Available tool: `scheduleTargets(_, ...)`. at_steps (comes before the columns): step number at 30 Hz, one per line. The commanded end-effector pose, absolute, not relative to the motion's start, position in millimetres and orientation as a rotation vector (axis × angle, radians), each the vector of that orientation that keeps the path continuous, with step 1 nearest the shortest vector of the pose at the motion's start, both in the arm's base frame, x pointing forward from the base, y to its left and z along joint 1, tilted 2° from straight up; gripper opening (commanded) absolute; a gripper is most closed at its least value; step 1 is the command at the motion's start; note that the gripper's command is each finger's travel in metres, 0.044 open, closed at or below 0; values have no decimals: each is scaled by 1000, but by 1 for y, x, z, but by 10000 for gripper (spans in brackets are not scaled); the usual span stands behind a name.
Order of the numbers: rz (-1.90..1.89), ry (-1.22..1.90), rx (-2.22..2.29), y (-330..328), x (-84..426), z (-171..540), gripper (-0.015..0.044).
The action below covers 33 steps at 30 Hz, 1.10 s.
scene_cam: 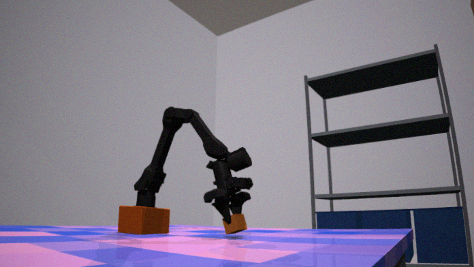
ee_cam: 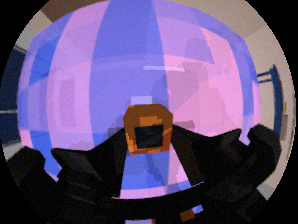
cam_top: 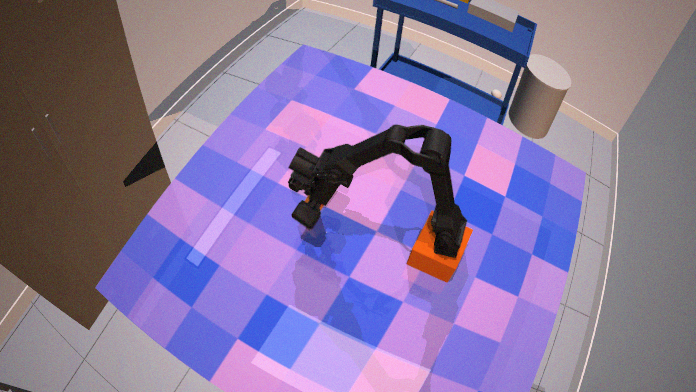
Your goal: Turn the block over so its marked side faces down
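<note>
Grey walls and a tall metal shelf (scene_cam: 381, 136) frame your workspace, with a brown cabinet (cam_top: 65, 150) standing off one side of the checkered pink-and-blue counter (cam_top: 500, 295). Beyond its far edge you have a blue stand (cam_top: 450, 30) and a beige cylinder (cam_top: 540, 95). Your black arm (scene_cam: 180, 136) rises from its orange base (scene_cam: 144, 219), arches over and points down. Your hand (scene_cam: 232, 212) is clamped partway closed on the orange block (scene_cam: 235, 223), one finger on each side. You can see the block tilted, with one lower corner at or just above the counter. From the wrist view, the block's (ee_cam: 148, 129) dark marked face looks up at the camera
</note>
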<state>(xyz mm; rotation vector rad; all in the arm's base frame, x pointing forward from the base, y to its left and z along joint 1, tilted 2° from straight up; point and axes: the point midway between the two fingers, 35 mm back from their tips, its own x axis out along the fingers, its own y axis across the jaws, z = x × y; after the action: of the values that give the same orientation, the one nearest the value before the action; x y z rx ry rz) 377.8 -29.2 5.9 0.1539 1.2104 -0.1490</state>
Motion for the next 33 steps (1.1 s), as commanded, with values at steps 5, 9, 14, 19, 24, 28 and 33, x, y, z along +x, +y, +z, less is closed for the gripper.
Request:
scheduleTargets(5, -164, 1083, 147, -29, 375, 9, 0)
scheduleTargets(9, -167, 1020, 144, -29, 373, 11, 0)
scheduleTargets(14, -169, 996, 143, -29, 371, 11, 0)
scheduleTargets(19, -170, 961, 138, -29, 375, 5, 0)
scheduleTargets(24, -173, 889, 127, -29, 381, -5, 0)
scheduleTargets(28, -175, 831, 119, -29, 384, -12, 0)
scheduleTargets(33, -179, 759, 111, -29, 385, -19, 0)
